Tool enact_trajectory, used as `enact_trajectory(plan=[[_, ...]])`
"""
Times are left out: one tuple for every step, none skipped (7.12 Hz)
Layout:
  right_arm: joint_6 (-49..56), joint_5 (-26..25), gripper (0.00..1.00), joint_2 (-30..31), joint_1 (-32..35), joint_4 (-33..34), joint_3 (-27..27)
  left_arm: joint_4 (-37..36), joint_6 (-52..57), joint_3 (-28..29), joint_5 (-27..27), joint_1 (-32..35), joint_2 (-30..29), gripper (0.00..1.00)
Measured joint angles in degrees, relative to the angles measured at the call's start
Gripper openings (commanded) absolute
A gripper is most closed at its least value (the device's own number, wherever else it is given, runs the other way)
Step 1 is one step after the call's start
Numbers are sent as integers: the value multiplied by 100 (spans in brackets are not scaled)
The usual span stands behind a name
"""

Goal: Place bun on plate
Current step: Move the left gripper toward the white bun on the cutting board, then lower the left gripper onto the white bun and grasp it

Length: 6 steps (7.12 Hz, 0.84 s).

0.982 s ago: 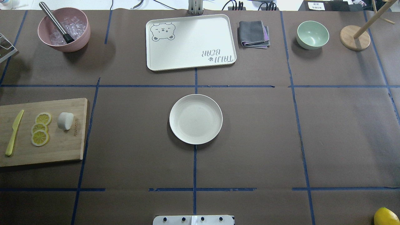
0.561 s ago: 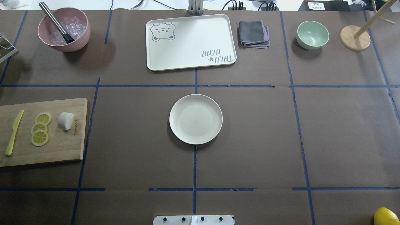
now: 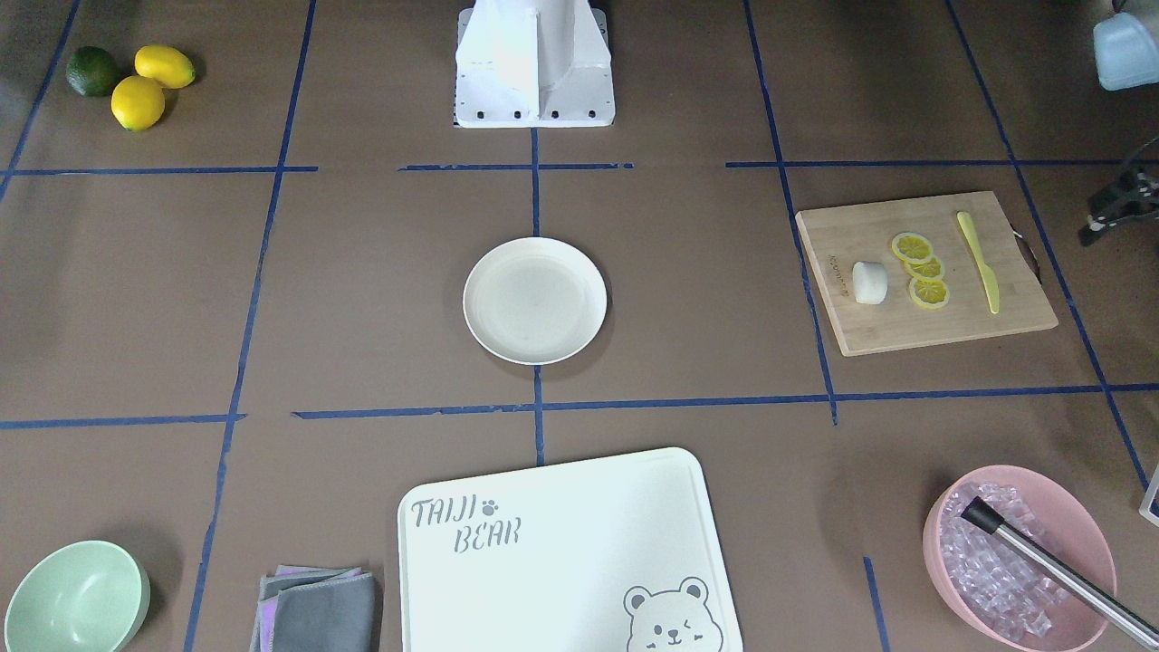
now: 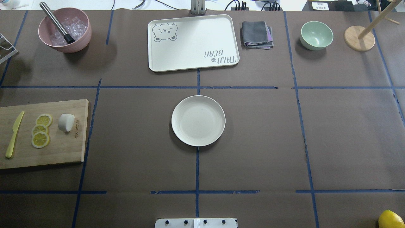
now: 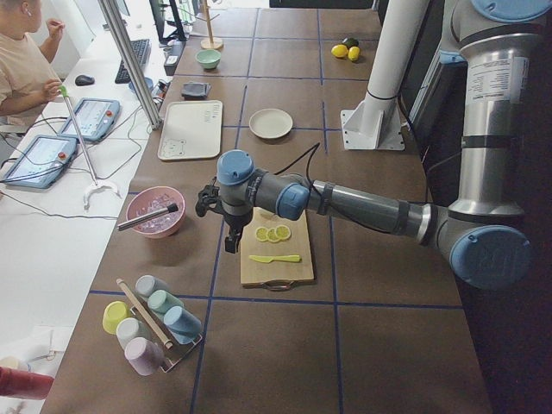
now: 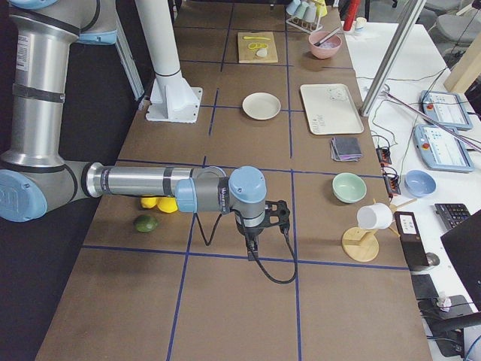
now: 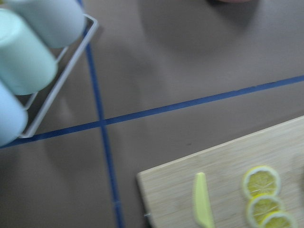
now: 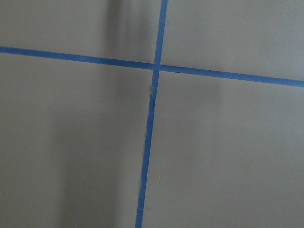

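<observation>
Brown paper over the whole table (image 4: pixel 253 142), ruled into squares by blue tape. Left gripper (image 5: pixel 230 240), black and two-fingered, on the near arm in the left side view, hanging over the table near a corner of a pale wooden cutting board (image 4: pixel 57 152). Impossible to tell whether open or closed. Under its wrist camera, slightly blurred: that board corner, a yellow-green plastic knife (image 7: pixel 203 202), round yellow lemon slices (image 7: pixel 262 206) and, off to one side, a white wire rack (image 7: pixel 66 72) holding pastel cups. On the board just beside the slices, on the side toward the table's middle: the small smooth white bun (image 4: pixel 66 122), lying free, no finger on it. Well apart from it, at the table's centre on a tape line: the round cream-white plate (image 4: pixel 198 120). Beyond the plate, along the far edge: a pink bowl (image 4: pixel 85 38) of clear ice cubes with a metal rod leaning in it, a white rectangular tray with a printed bear (image 4: pixel 193 42), a folded grey cloth (image 4: pixel 257 34) and a pale green bowl (image 4: pixel 316 34). Right gripper (image 6: pixel 279 214), also black, on the near arm in the right side view, hanging over plain paper close to a tape crossing; open or closed, again impossible to tell.
</observation>
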State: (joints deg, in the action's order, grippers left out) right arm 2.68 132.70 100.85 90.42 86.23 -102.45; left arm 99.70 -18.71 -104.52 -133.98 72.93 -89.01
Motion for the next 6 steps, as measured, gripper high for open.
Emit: enact_trajectory(plan=[[-3,3,100,-2,-16,-31,0,289,-878,-63,101,-577,-74,100],[-4,7,100,-4,-20,-60,2,609,-1493,-58,301,-1071,-120,100],[-7,9,100,-4,-22,-73,5,880,-1854,-2,534,-1492,-153,100],[-11,12,100,-3,-27,-78,5,1028,-2001,53,687,-1772,-174,100],[-12,16,100,-4,-28,-80,6,1084,-2051,107,751,-1944,-200,100],[-13,18,100,-4,-27,-80,6,1103,-2067,198,774,-2067,-265,100]])
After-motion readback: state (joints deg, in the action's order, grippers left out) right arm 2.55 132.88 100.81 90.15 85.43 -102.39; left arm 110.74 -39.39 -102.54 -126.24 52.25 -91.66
